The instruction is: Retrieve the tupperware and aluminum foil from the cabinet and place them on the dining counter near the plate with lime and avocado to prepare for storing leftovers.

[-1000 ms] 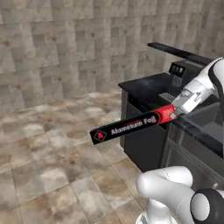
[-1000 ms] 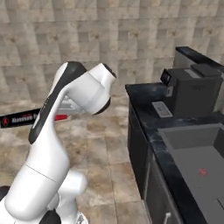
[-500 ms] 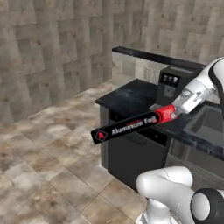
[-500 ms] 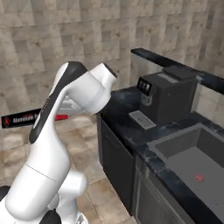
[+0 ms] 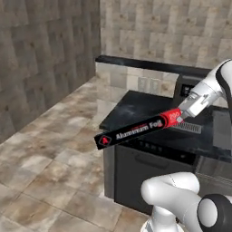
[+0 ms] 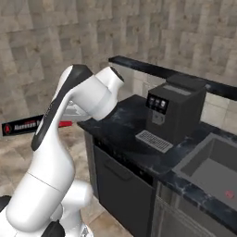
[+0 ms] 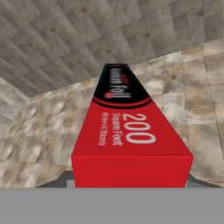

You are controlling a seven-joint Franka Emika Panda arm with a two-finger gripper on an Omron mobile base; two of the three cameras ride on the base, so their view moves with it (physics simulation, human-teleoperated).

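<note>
Counting downward, we see one black marble bench (image 5: 136,106), one coffee machine (image 6: 173,111), one aluminum foil (image 5: 136,129) box. Its red end sits pinched, apparently, in our claw (image 5: 181,117), the black length jutting out over the floor.

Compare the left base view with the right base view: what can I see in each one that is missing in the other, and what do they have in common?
Left base view: the gripper clamped on the red end of the aluminum foil box, which sticks out over the floor with its whole length and white lettering readable.

Right base view: a sink set into the counter, and the arm's white shoulder and elbow, which cover the middle of the box, leaving its black end and a bit of its red end.

Both: the black marble counter, the coffee machine, the stone wall and tiled floor.
</note>
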